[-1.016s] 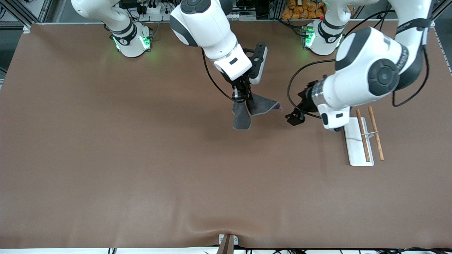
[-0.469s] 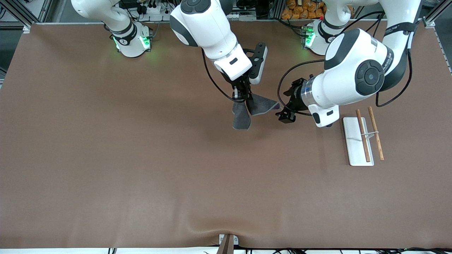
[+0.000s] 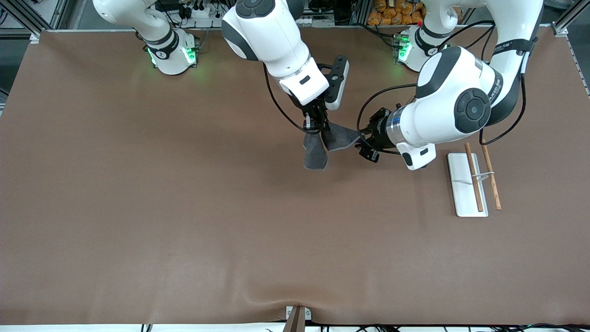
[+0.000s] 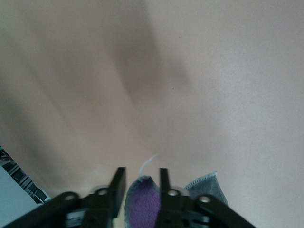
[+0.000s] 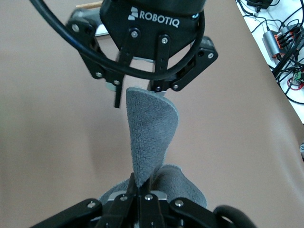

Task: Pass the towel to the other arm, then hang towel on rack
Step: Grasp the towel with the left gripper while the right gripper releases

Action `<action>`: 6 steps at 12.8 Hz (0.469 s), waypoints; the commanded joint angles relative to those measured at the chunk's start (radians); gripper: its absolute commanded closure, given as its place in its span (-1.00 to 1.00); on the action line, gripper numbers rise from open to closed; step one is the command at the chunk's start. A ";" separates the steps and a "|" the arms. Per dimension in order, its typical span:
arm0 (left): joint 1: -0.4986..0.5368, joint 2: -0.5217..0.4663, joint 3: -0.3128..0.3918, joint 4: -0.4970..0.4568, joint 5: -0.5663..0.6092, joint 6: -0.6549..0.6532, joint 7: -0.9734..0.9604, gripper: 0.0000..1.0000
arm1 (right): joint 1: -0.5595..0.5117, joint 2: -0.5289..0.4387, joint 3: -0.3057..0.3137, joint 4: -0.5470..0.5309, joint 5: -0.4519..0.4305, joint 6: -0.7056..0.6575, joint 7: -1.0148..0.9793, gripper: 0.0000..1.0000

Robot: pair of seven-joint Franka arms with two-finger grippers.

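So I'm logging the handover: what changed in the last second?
The left hand slid from beside the rack to the towel and is closing on its corner. The right hand stayed shut on the towel, holding it up; the rack hasn't moved.

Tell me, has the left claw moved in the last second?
Yes. The left claw has moved away from the rack, toward the right arm's end, and now straddles the towel corner.
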 commanded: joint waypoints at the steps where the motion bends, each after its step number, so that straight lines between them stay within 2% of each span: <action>1: -0.003 -0.003 0.002 0.004 -0.035 0.010 -0.018 1.00 | 0.010 -0.005 -0.008 -0.002 0.007 0.008 0.000 1.00; 6: 0.009 -0.006 0.003 0.012 -0.022 0.014 0.008 1.00 | 0.010 -0.005 -0.008 -0.002 0.007 0.008 0.000 1.00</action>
